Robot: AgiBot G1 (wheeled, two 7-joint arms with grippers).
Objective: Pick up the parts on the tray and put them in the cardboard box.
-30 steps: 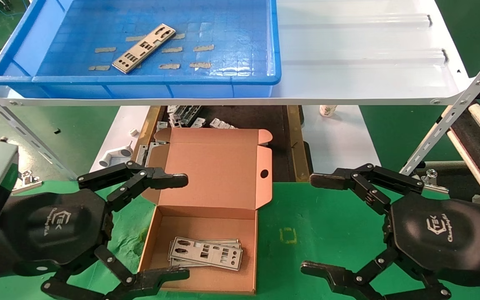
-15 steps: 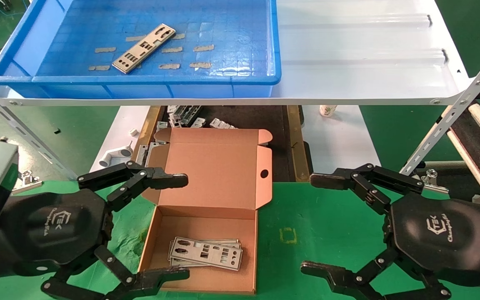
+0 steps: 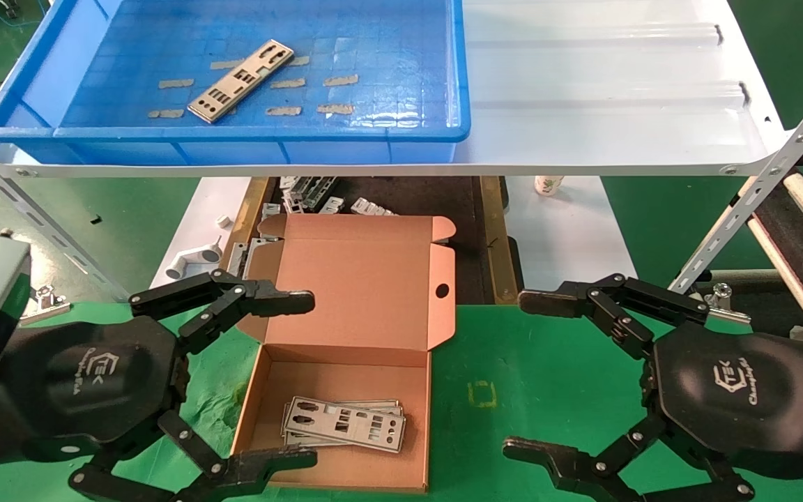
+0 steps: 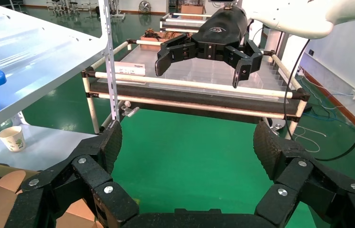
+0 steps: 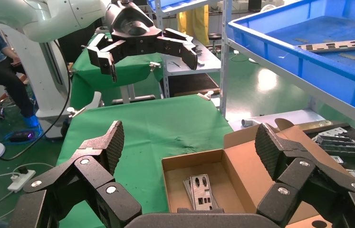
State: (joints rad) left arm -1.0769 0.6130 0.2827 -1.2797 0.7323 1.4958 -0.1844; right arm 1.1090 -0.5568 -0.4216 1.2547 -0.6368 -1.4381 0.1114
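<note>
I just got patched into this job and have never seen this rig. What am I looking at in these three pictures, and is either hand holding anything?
It is a two-armed robot. The head view looks down from its head: the left hand and right hand sit low over the green table, both open and empty. The other two pictures come from cameras on each wrist, each looking out between its own fingers at the opposite hand. Between the hands lies the open cardboard box with a few silver parts stacked inside. One part remains in the blue tray on the white shelf above.
</note>
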